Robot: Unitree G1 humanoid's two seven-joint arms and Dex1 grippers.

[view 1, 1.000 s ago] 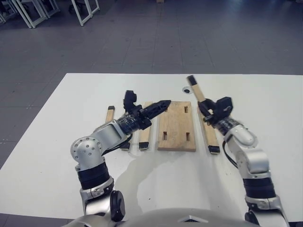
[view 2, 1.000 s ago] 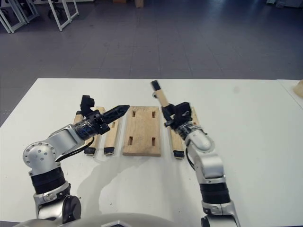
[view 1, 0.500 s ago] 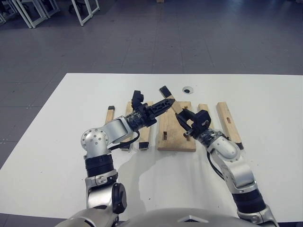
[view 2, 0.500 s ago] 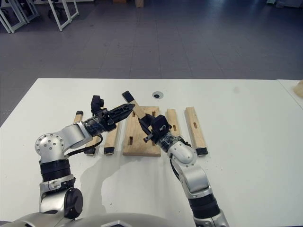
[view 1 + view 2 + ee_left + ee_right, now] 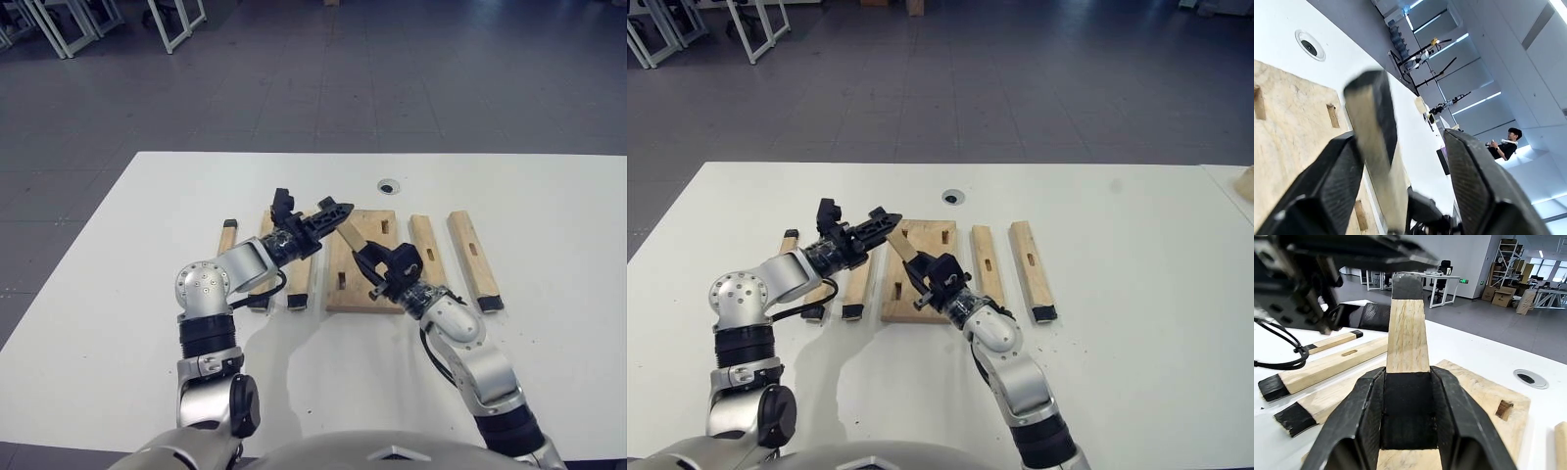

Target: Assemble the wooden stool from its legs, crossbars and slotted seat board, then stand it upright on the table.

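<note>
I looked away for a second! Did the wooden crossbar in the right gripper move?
Yes. The wooden crossbar in the right gripper went leftward, from right of the seat board to above it.

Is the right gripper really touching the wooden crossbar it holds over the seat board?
Touching. The right wrist view shows the crossbar clamped in the right gripper, pressed on both sides with no gap.

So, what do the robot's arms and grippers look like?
Both arms have silver-grey shells with black bands at the joints. The left arm has a round perforated elbow cap and a loose black cable; the right arm also carries a black cable. The left gripper and right gripper are black, with tapered fingers.
</note>
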